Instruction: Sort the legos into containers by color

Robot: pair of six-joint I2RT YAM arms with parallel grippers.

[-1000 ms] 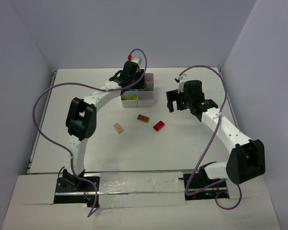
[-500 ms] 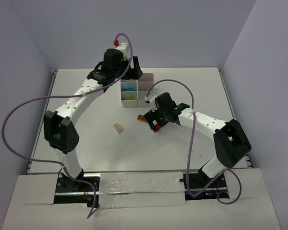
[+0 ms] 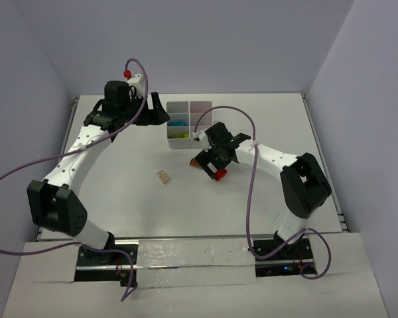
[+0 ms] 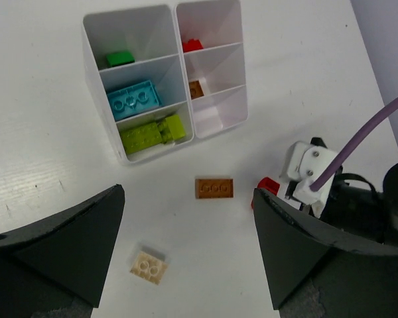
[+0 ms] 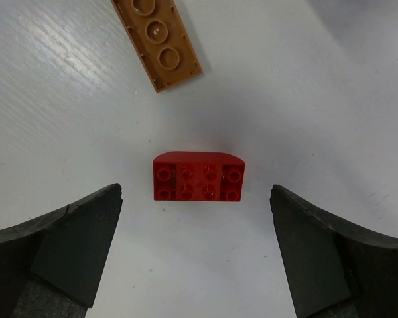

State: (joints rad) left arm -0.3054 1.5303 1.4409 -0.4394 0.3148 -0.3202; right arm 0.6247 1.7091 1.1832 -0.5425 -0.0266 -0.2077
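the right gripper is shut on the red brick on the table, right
Not quite: the right gripper is open, not shut. The right wrist view shows its jaws standing wide on either side of the red brick, which lies on the table with clear gaps to both.

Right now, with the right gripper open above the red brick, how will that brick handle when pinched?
The red brick looks like rigid plastic, so it likely won't flex. Lying flat, it shouldn't roll. Its glossy, rounded edge may slip.
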